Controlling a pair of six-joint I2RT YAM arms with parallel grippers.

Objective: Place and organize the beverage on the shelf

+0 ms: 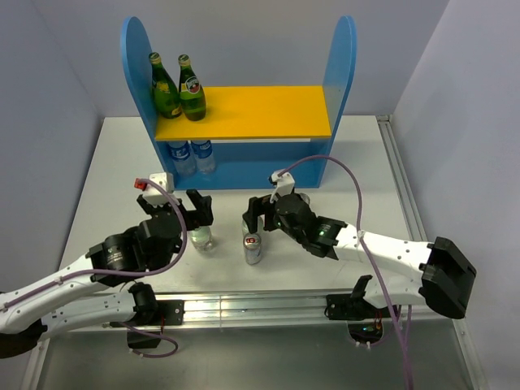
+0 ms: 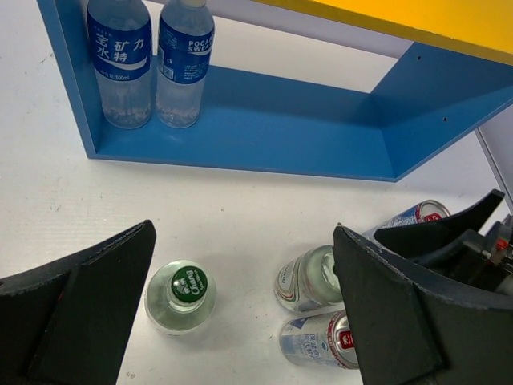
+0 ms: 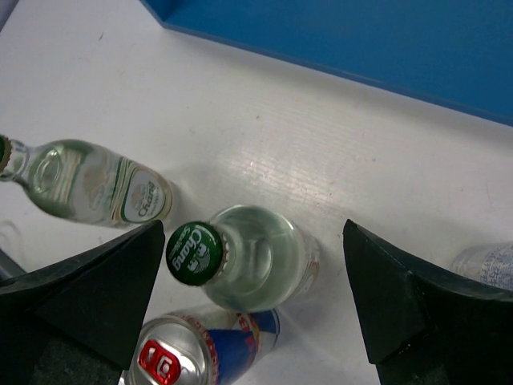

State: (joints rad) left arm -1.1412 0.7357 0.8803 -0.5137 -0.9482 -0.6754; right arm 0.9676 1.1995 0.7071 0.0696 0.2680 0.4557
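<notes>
The shelf (image 1: pixel 244 114) stands at the back, with two dark green bottles (image 1: pixel 179 89) on the left of its yellow top board. My left gripper (image 1: pixel 180 213) (image 2: pixel 244 265) hangs open above a standing clear green-capped bottle (image 2: pixel 183 293) (image 1: pixel 201 238), which sits close to its left finger. My right gripper (image 1: pixel 268 213) (image 3: pixel 252 233) is open around the second clear green-capped bottle (image 3: pixel 264 261) without touching it. A blue-silver can (image 3: pixel 196 353) (image 1: pixel 253 248) stands just in front of that bottle. Another can (image 2: pixel 413 216) stands behind the right gripper.
Two blue-labelled water bottles (image 1: pixel 192 156) (image 2: pixel 152 64) stand at the left of the shelf's lower tier (image 2: pixel 264 120). The two arms' fingers are close together over the group of drinks. The table's metal rail (image 1: pixel 244 307) runs along the near edge.
</notes>
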